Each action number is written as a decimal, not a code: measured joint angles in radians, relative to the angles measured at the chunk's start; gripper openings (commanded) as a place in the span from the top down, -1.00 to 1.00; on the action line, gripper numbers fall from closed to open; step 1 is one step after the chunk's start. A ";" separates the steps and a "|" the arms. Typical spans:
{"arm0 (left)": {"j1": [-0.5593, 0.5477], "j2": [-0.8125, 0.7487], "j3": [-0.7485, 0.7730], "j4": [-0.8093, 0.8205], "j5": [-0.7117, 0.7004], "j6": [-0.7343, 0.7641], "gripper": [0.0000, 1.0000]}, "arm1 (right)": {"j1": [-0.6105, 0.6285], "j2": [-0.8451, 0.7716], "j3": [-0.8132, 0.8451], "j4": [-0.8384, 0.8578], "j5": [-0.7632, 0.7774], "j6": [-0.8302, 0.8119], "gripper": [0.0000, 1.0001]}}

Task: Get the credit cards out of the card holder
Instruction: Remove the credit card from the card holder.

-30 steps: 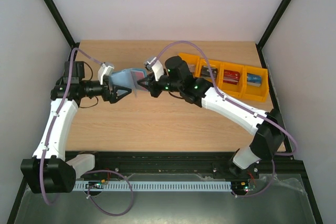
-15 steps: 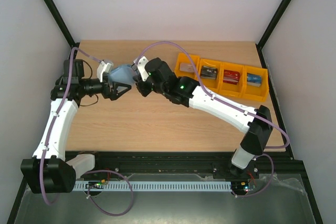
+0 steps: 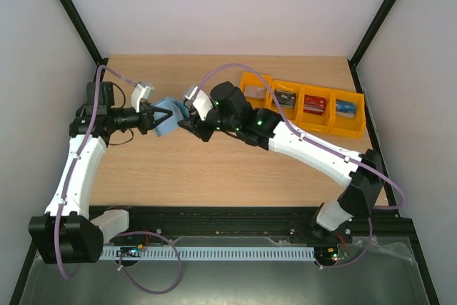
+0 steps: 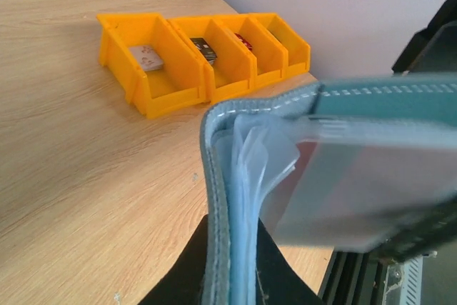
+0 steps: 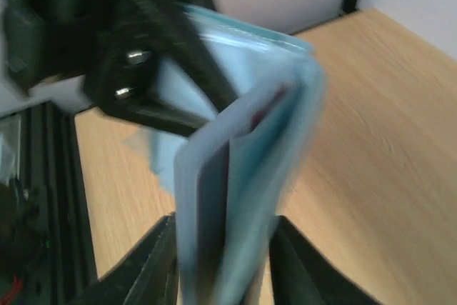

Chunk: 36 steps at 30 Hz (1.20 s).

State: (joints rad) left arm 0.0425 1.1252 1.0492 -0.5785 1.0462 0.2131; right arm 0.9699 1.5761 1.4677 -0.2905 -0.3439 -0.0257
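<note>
The teal-blue card holder hangs above the table's left half, between my two grippers. My left gripper is shut on its stitched edge, with the pale blue pockets fanned out above the jaws. A reddish credit card shows faintly through a clear pocket. My right gripper stands round the other side. Its jaws are apart, and the holder's two leaves hang loose and blurred between them, unsqueezed. A red sliver peeps from the fold.
A row of orange bins stands at the back right, each holding one card: grey, black, red, blue. In the left wrist view the bins lie beyond the holder.
My left gripper has shut on the card holder. The right gripper's jaws have parted round it, and the right arm has shifted a little right and toward the near edge.
</note>
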 measured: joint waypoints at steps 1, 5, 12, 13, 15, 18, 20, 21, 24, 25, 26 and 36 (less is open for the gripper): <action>0.000 0.000 0.000 -0.003 0.000 0.002 0.95 | -0.005 -0.008 -0.010 0.010 -0.027 -0.001 0.11; 0.000 0.000 0.000 -0.008 0.000 0.006 0.95 | -0.049 -0.058 -0.065 0.045 -0.121 -0.004 -0.19; 0.000 0.000 0.000 -0.011 0.000 0.008 0.95 | -0.113 -0.090 -0.091 0.057 -0.156 -0.009 -0.35; 0.000 0.000 0.000 -0.011 0.000 0.008 0.95 | -0.112 -0.089 -0.092 0.057 -0.159 -0.008 -0.36; 0.000 0.000 0.000 -0.011 0.000 0.007 0.95 | -0.111 -0.089 -0.092 0.060 -0.161 -0.005 -0.40; 0.000 0.000 0.000 -0.011 0.000 0.007 0.95 | -0.110 -0.089 -0.092 0.064 -0.165 -0.001 -0.47; 0.000 0.000 0.000 -0.011 0.000 0.007 0.95 | -0.110 -0.089 -0.092 0.065 -0.169 -0.001 -0.51; 0.000 0.000 0.000 -0.011 0.000 0.008 0.95 | -0.111 -0.089 -0.092 0.065 -0.171 -0.001 -0.52; 0.000 0.000 0.000 -0.011 0.000 0.007 0.95 | -0.115 -0.089 -0.092 0.064 -0.172 -0.002 -0.57; 0.000 0.000 0.000 -0.011 0.000 0.007 0.95 | -0.117 -0.089 -0.092 0.064 -0.171 -0.004 -0.59; 0.000 0.000 0.000 -0.011 0.000 0.007 0.95 | -0.119 -0.089 -0.092 0.063 -0.171 -0.006 -0.61; 0.000 0.000 0.000 -0.012 0.000 0.008 0.95 | -0.120 -0.082 -0.093 0.056 -0.127 -0.014 -0.62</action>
State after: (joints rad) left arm 0.0422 1.1248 1.0489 -0.5907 1.0466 0.2207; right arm 0.8497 1.4940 1.3746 -0.2340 -0.4706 -0.0399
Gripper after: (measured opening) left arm 0.072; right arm 0.818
